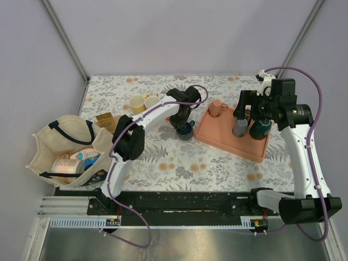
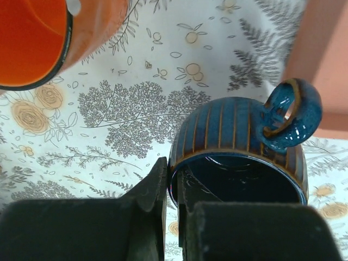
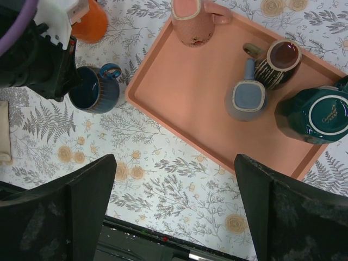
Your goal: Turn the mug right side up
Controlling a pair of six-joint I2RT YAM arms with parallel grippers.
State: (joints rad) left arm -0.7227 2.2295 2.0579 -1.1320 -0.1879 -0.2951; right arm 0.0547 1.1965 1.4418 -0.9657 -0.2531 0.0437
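Note:
The dark blue striped mug (image 2: 239, 141) stands upright on the floral cloth just left of the tray, its mouth facing my left wrist camera and its handle (image 2: 288, 114) at the upper right. It also shows in the top view as the blue mug (image 1: 186, 130) and in the right wrist view as the blue mug (image 3: 93, 89). My left gripper (image 2: 171, 182) is shut on its rim, one finger outside the wall and one inside. My right gripper (image 3: 174, 163) hangs wide open above the tray, holding nothing.
The orange-pink tray (image 3: 185, 92) carries an upside-down pink mug (image 3: 190, 22), an upside-down grey-blue mug (image 3: 247, 97), a striped brown mug (image 3: 283, 60) and a teal mug (image 3: 315, 114). An orange cup (image 2: 32, 38) stands close by. Yellow mugs (image 1: 137, 103) and a tote bag (image 1: 60, 147) sit at the left.

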